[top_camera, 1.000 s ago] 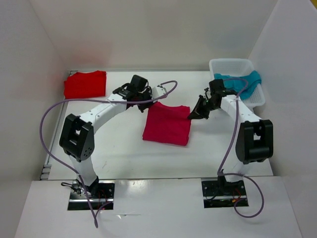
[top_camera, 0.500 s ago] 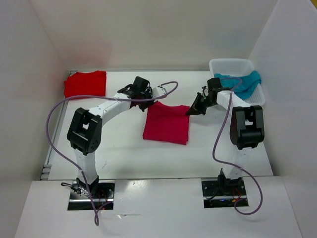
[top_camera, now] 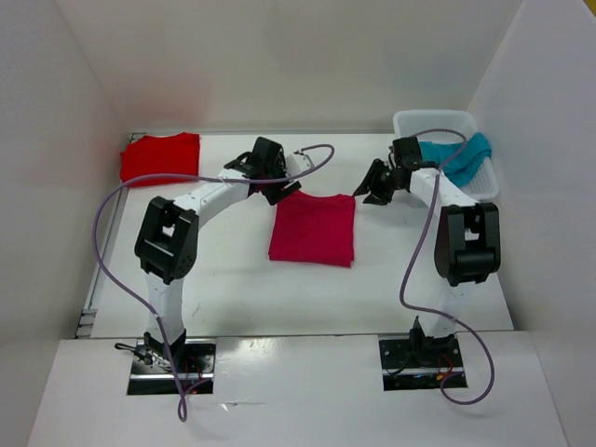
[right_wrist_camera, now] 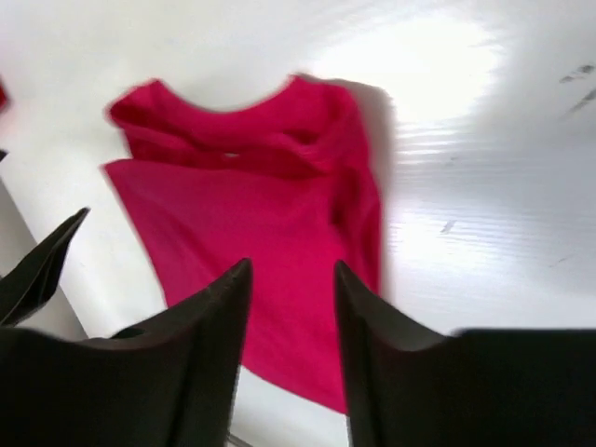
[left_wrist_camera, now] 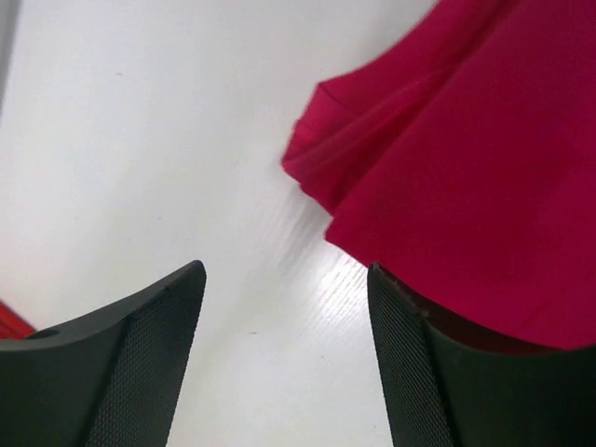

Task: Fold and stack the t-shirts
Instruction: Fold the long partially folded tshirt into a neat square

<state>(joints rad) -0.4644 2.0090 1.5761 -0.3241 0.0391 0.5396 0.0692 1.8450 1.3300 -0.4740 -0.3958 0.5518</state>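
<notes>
The crimson-pink t-shirt (top_camera: 313, 230) was seen lying folded into a compact rectangle near the middle of the table (top_camera: 223, 279), between the two arms. The left tool (left_wrist_camera: 286, 275) was held just off the shirt's far left corner. Its jaws were spread wide, only bare table showed between them, and nothing was gripped. The right tool (right_wrist_camera: 291, 270) was poised above and beside the far right corner, its jaws moderately parted and likewise empty. The shirt's neckline and layered folds could be made out past them.

Both tools were judged to be kept open and clear of the cloth so that the finished fold would lie undisturbed.

The bright red t-shirt (top_camera: 160, 156) was laid folded at the far left corner of the table, well apart from the pink one. That spot was taken to be the base of the stack. The teal-blue t-shirt (top_camera: 456, 154) was draped, unfolded, over the rim of the white lattice basket (top_camera: 433, 119) at the far right.

The pink shirt was therefore judged ready to be carried onto the red one. A grip through all its layers would be called for, since loose cotton folds could slide open when lifted.
</notes>
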